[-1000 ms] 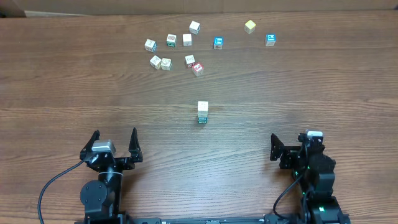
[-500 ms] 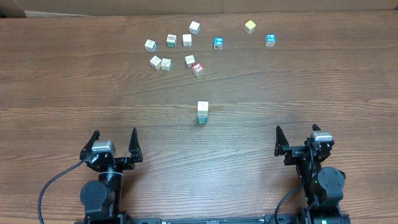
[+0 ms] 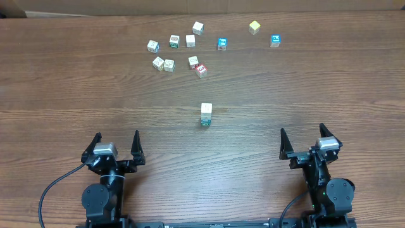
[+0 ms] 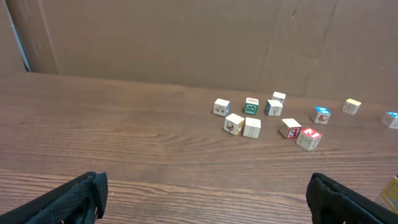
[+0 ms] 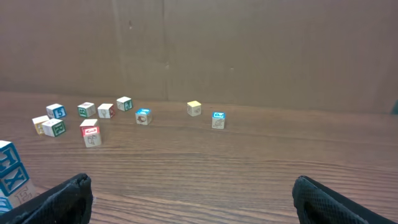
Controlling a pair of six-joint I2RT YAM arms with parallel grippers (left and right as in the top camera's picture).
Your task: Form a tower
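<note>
Picking the next loose cube, I'd go for the red-printed cube, nearest the tower: drop straight down on it, lift high, and approach the stack from above. Parked at the near edge, left claw and right claw gape empty. The tower stands alone in the middle of the desk, narrow, pale cubes, teal print at the base.

Eleven loose cubes, one tower — two tools.
</note>
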